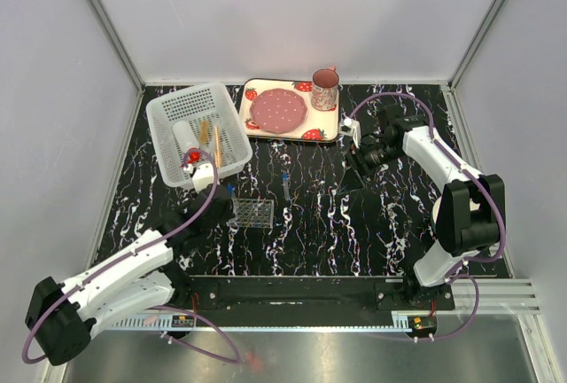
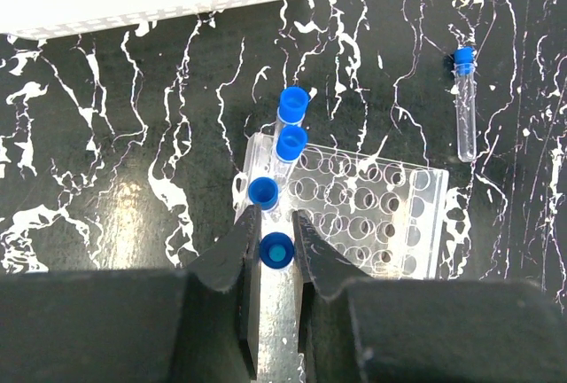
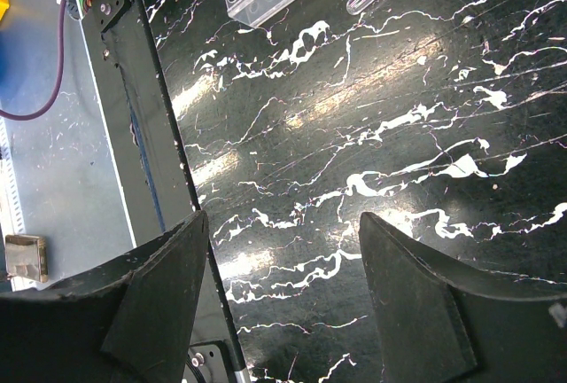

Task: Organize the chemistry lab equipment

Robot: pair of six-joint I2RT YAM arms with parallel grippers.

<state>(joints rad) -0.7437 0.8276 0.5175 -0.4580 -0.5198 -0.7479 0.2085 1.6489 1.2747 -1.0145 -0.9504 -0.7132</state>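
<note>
A: Entry for the left pincer (image 2: 276, 214). What do we put down?
B: We put it down as clamped on a blue-capped tube (image 2: 277, 251), with the fingers (image 2: 232, 250) against either side of the cap. The tube stands upright at the near left corner of the clear grid rack (image 2: 372, 210).

A: What else is in the rack?
B: We count three more capped tubes (image 2: 291, 144) in a line up that same left column, running away from the pincer.

A: Anything loose?
B: One loose tube (image 2: 464, 108) lies flat on the black marbled bench (image 1: 354, 223). It is beyond the rack's right end and apart from it, with its blue cap pointing to the far side.

A: And the right pincer (image 3: 283, 223)?
B: Its jaws are wide apart and grip nothing. It hangs over bare bench, well to the right of the rack and near the front of the strawberry tray (image 1: 321, 119).

A: The remaining equipment?
B: The white basket (image 1: 168, 113) at far left holds the red-capped bottle (image 1: 186, 135) and the wooden sticks (image 1: 216, 145). We cannot make out any other small glassware.
</note>
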